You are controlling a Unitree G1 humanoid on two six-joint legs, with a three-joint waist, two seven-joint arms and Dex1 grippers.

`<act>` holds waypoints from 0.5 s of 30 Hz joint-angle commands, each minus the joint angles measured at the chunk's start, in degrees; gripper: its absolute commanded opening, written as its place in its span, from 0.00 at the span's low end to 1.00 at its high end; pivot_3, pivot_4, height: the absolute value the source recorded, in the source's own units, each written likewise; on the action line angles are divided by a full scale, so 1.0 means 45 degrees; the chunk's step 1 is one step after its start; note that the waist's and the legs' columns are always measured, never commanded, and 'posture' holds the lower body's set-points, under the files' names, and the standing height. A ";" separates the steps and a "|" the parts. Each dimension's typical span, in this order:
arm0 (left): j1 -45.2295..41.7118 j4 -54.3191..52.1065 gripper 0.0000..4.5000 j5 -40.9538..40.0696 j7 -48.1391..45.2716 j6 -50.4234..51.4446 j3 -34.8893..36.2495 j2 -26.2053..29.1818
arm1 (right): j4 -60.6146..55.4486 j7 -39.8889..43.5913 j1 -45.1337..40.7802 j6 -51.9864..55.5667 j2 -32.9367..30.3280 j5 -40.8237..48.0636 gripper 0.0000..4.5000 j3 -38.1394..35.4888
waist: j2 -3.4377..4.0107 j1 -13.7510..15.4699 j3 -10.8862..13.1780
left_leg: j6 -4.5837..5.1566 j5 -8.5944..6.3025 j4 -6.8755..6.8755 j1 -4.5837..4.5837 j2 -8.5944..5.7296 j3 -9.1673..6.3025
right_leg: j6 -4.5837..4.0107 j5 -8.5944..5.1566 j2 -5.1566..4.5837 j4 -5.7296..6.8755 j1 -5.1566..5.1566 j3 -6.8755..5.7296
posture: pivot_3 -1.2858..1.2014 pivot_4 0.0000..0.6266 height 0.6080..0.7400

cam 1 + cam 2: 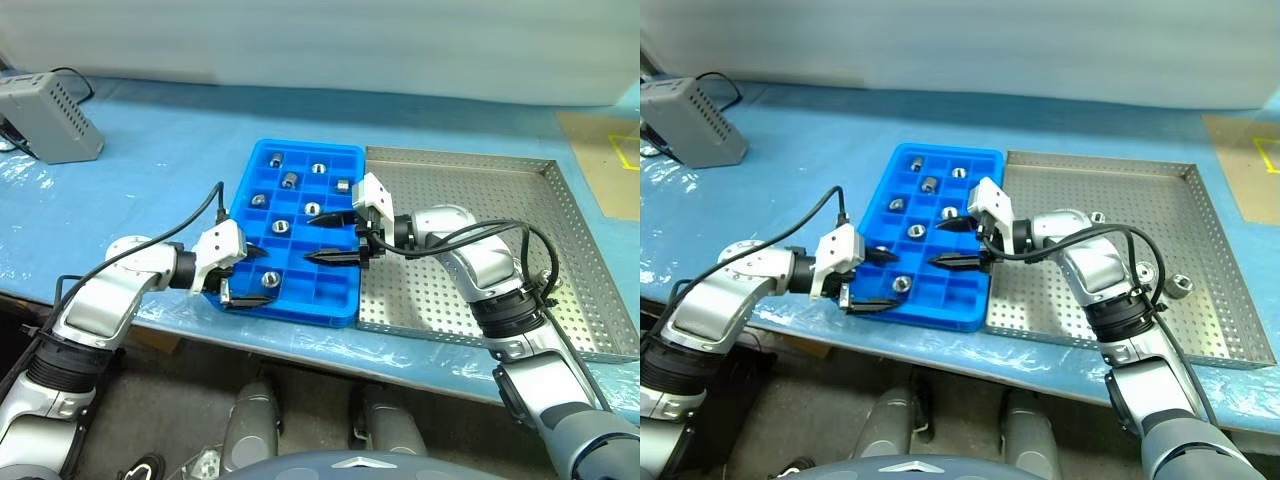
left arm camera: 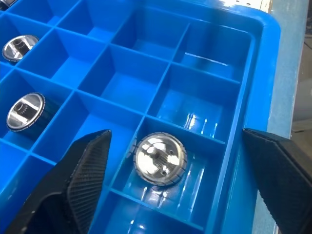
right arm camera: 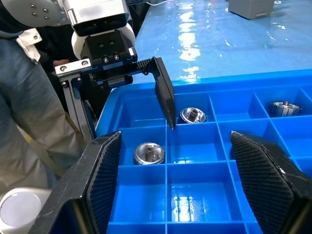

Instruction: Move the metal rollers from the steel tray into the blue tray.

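Nearest, the left claw [image 1: 248, 279] hangs wide open and empty over the blue tray's [image 1: 340, 315] front row, one roller [image 1: 270, 278] lying loose in the compartment between its fingers; just beyond, the right claw [image 1: 333, 238] is also spread wide, holding nothing. Farther back, more metal rollers [image 1: 289, 180] sit in separate compartments; the steel tray [image 1: 480, 165] lies beside on the tabletop [image 1: 160, 150], with rollers [image 1: 1181, 284] on it.

The blue tray [image 1: 300, 232] is bright blue, its walls forming a grid of squares, and the metal rollers [image 2: 160, 159] in it are shiny silver. The steel tray [image 1: 500, 200] is silver-grey with a dotted, perforated floor. Both rest on a light blue counter [image 1: 150, 190] beside a grey box [image 1: 50, 118]; the end effector fingers [image 3: 265, 185] are black with a fine crosshatch texture.
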 commanded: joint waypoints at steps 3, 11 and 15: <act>-0.0907 0.0700 0.97 -0.0252 0.0467 -0.0232 0.0553 -0.0411 | -0.0306 -0.0104 -0.0018 -0.0261 -0.0177 -0.0028 0.81 -0.0249 | -0.0002 0.0017 0.0000 | -0.0008 0.0005 0.0003 0.0007 0.0000 0.0000 | -0.0005 0.0003 0.0001 0.0013 0.0004 0.0004 | 0.49 0.24 1.00; -0.2888 0.0964 0.97 -0.1434 0.1319 0.0881 0.0966 -0.1932 | 0.1469 -0.1544 -0.0271 -0.1400 -0.1094 -0.0547 0.81 -0.2016 | -0.0007 0.0015 -0.0002 | -0.0003 0.0003 0.0032 0.0003 -0.0007 0.0004 | -0.0015 0.0009 -0.0002 0.0020 0.0011 0.0014 | 0.47 0.24 1.00; -0.3360 0.0851 0.97 -0.1664 0.1754 0.1508 0.0485 -0.3117 | 0.3985 -0.3387 -0.0714 -0.3031 -0.1240 -0.1556 0.81 -0.2922 | -0.0010 -0.0053 -0.0004 | 0.0001 0.0002 0.0048 -0.0006 -0.0008 0.0009 | -0.0017 0.0011 -0.0003 0.0025 0.0007 0.0016 | 0.46 0.24 1.00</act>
